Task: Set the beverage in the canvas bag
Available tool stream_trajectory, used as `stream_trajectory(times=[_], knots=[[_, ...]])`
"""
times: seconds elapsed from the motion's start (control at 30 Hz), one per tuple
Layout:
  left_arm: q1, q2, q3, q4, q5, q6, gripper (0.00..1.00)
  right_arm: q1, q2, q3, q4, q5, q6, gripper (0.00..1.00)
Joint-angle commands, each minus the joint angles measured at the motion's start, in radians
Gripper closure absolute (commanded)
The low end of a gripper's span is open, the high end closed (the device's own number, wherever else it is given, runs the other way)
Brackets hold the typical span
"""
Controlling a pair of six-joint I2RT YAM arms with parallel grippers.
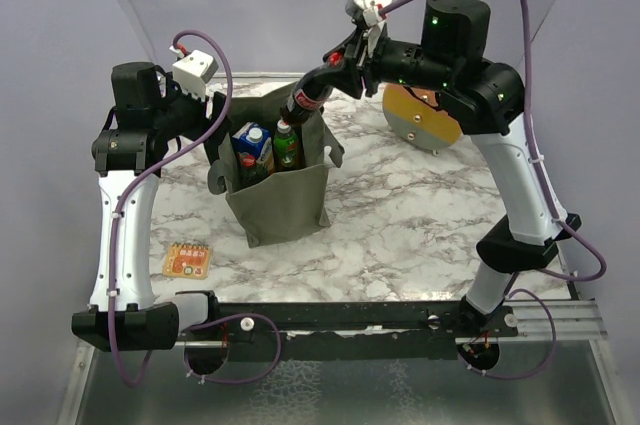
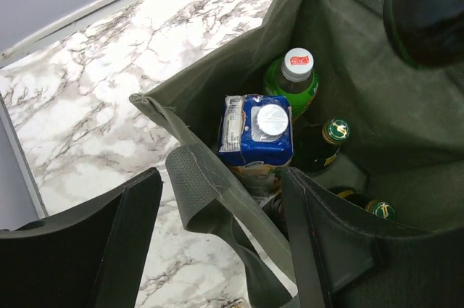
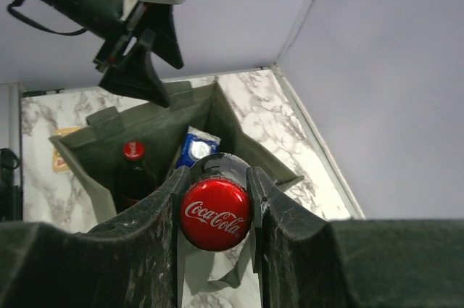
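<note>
The beverage is a dark Coca-Cola bottle with a red cap (image 3: 215, 214). My right gripper (image 3: 216, 177) is shut on its neck. It hangs tilted over the back rim of the canvas bag (image 1: 280, 200), an upright olive-green tote, with the bottle (image 1: 306, 97) pointing down towards the opening. My left gripper (image 2: 217, 243) stands open astride the bag's left wall. One finger (image 2: 94, 250) is outside, the other (image 2: 341, 250) inside, and a loop handle (image 2: 210, 192) lies loose between them. The held bottle's base (image 2: 428, 11) shows above the opening.
The bag holds a blue carton (image 2: 257, 134), a green bottle with a white cap (image 2: 293, 76), dark green-capped bottles (image 2: 335, 132) and a red-capped cola bottle (image 3: 133, 152). A cream-and-orange cylinder (image 1: 420, 115) lies back right. A small orange packet (image 1: 187, 260) lies front left.
</note>
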Motion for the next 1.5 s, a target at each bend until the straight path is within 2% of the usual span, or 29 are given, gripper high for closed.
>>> stream_trajectory(times=[0.0, 0.3, 0.8, 1.07, 1.47], knots=[[0.004, -0.019, 0.0, 0.02, -0.012, 0.0, 0.31, 0.043, -0.027, -0.007, 0.203, -0.058, 0.007, 0.99], [0.004, -0.027, 0.009, 0.011, 0.038, 0.005, 0.31, 0.067, -0.038, -0.133, 0.17, -0.095, 0.011, 0.99], [0.004, -0.032, 0.043, -0.039, 0.175, 0.051, 0.33, 0.086, 0.014, -0.155, 0.028, -0.089, -0.024, 0.99], [0.003, -0.027, 0.05, -0.071, 0.233, 0.064, 0.33, 0.116, 0.072, -0.108, -0.053, -0.04, -0.036, 0.99], [0.002, -0.036, 0.046, -0.065, 0.242, 0.068, 0.33, 0.138, 0.112, -0.146, -0.106, 0.003, -0.041, 0.99]])
